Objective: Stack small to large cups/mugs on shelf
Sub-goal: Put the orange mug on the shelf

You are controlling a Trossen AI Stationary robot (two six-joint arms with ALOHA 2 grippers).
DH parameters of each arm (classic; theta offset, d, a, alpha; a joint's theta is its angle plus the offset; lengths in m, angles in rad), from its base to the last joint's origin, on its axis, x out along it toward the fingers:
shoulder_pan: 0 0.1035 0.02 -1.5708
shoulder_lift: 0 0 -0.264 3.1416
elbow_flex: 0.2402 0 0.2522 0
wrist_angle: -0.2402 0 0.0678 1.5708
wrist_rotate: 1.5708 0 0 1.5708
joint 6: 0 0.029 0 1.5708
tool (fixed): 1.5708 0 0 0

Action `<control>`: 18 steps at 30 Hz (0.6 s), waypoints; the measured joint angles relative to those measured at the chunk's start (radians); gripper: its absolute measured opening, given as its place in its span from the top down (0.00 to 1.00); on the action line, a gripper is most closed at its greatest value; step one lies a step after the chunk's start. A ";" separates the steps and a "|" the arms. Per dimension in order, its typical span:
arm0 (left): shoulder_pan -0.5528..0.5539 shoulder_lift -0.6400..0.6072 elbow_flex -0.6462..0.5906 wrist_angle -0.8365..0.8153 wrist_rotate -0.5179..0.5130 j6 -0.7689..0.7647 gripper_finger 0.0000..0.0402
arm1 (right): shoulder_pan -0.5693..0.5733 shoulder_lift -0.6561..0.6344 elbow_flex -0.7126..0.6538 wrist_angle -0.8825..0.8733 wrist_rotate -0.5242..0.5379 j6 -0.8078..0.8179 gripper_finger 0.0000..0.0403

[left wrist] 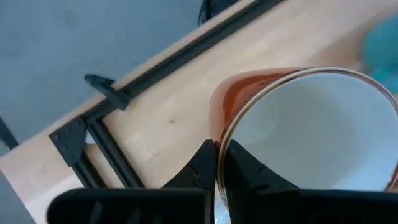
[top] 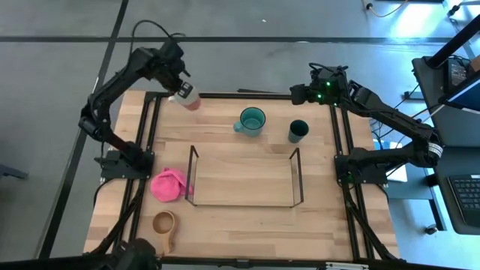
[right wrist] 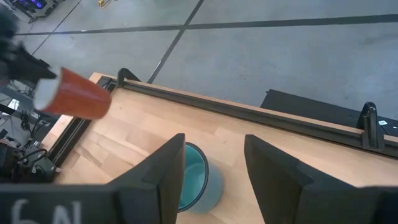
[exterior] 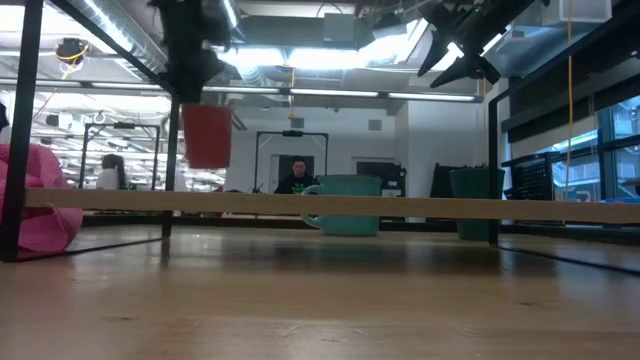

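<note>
Pinching the wall of the mug [top: 187, 98] at its white rim, the left gripper [left wrist: 219, 163] holds it clear of the table [top: 225, 232] above the far left corner, one finger inside and one outside, the mug tilted with its mouth toward the wrist. A glazed mug like this is probably rigid, fairly heavy and slippery, so a rim pinch could let it swing or slip; a chip is likely if it knocks the wire. The right gripper [right wrist: 211, 168] hovers with jaws part open above the teal mug [top: 252, 121] near the far edge. The green cup [top: 298, 130] stands just to its right. The shelf [top: 244, 176] sits mid-table, nothing on it yet. The wooden cup [top: 164, 223] lies near the near left corner, its long handle the obvious hold.
</note>
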 joint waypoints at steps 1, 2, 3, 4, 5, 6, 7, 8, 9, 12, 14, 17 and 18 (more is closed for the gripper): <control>-0.017 0.004 0.031 -0.026 0.000 -0.018 0.98 | 0.000 0.000 0.000 0.000 0.000 0.000 0.58; -0.034 0.009 0.058 -0.052 -0.001 -0.031 0.98 | 0.000 0.000 0.000 0.000 0.000 -0.001 0.58; -0.056 0.013 0.081 -0.072 -0.001 -0.048 0.98 | 0.000 0.000 0.000 0.000 0.000 -0.004 0.58; -0.081 0.017 0.106 -0.085 -0.001 -0.070 0.98 | 0.000 0.000 0.000 0.000 0.001 -0.011 0.58; -0.108 0.020 0.128 -0.090 -0.001 -0.098 0.98 | 0.000 0.000 0.000 0.000 0.001 -0.017 0.58; -0.138 0.023 0.146 -0.090 0.000 -0.126 0.98 | 0.000 0.000 0.000 0.000 0.000 -0.018 0.58; -0.166 0.024 0.157 -0.091 0.002 -0.154 0.98 | 0.000 0.000 0.000 0.000 0.000 -0.019 0.58; -0.193 0.026 0.165 -0.093 0.004 -0.178 0.98 | 0.000 0.000 0.000 0.000 0.001 -0.019 0.58; -0.222 0.027 0.169 -0.096 0.006 -0.202 0.98 | 0.000 0.000 0.000 0.000 0.001 -0.019 0.58; -0.314 0.027 0.174 -0.065 0.022 -0.291 0.98 | 0.000 0.000 0.000 0.000 0.001 -0.024 0.58; -0.375 0.027 0.174 -0.049 0.024 -0.348 0.98 | 0.000 0.000 0.000 0.000 0.001 -0.030 0.58; -0.467 0.034 0.174 -0.036 0.024 -0.421 0.98 | 0.000 0.000 0.000 0.000 0.001 -0.051 0.58; -0.493 0.039 0.174 -0.023 0.022 -0.447 0.98 | 0.000 0.000 0.000 0.000 0.001 -0.053 0.58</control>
